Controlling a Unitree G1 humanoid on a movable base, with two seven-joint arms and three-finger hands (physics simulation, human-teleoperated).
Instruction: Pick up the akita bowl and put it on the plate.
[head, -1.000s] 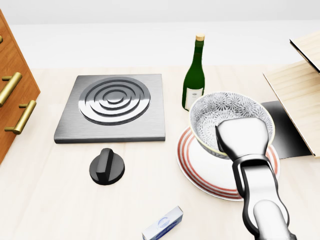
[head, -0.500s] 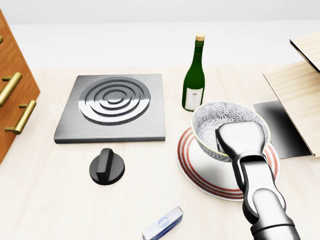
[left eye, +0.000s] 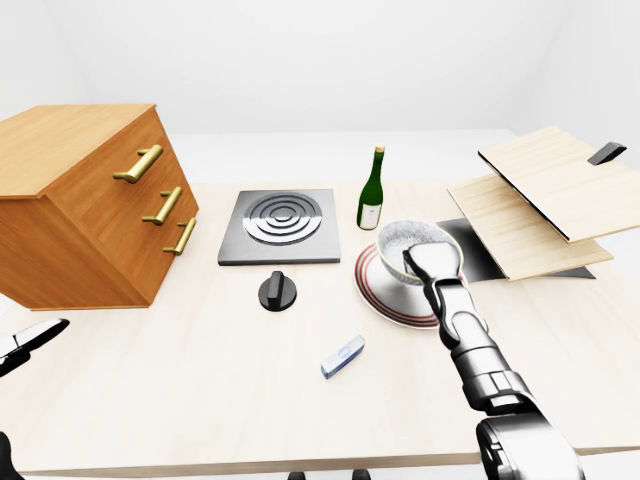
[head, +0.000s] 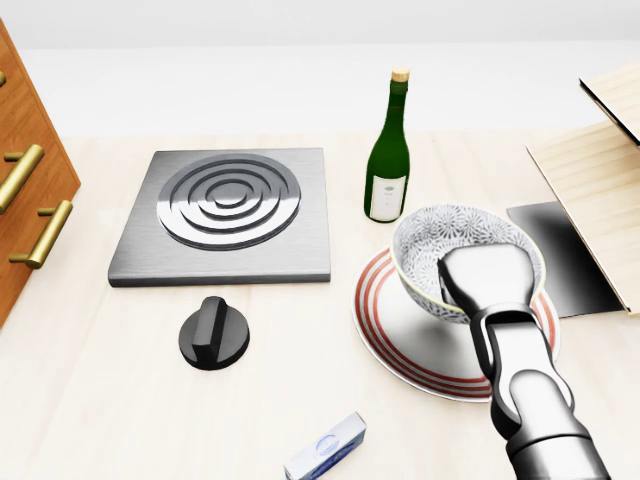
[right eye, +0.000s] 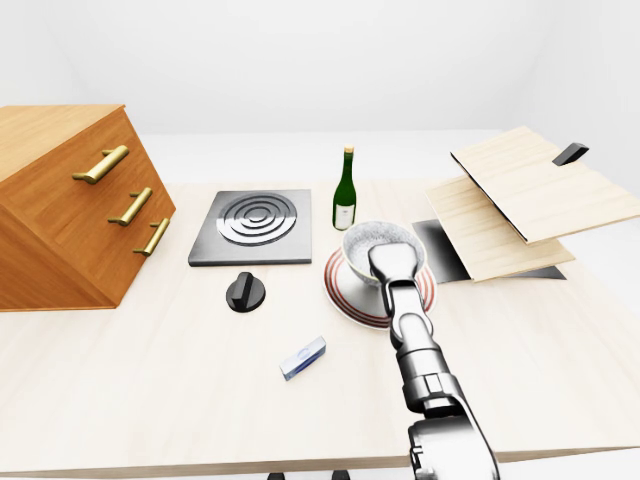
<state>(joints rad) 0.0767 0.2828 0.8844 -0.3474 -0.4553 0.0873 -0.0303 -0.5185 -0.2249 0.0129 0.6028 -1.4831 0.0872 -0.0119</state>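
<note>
- Akita bowl (head: 440, 235) hangs tilted over the red-ringed plate (head: 400, 340), right of centre in the head view. I cannot tell whether its base touches.
- Its inside shows only a grey-and-white flower pattern.
- My right hand (head: 490, 275) grips the bowl's lower-right rim, with the fingers hidden behind the hand.
- My left hand (left eye: 28, 342) barely shows at the left-eye view's lower-left edge, so I cannot tell its state.
- A green bottle (head: 388, 160) stands just above the bowl. A hob (head: 225, 215), a black knob (head: 213, 333) and a small box (head: 327, 447) lie to the left.

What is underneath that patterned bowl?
A red-ringed plate lies under the akita bowl. The bowl and the right hand cover the plate's middle, so whether bowl and plate touch cannot be seen.
</note>
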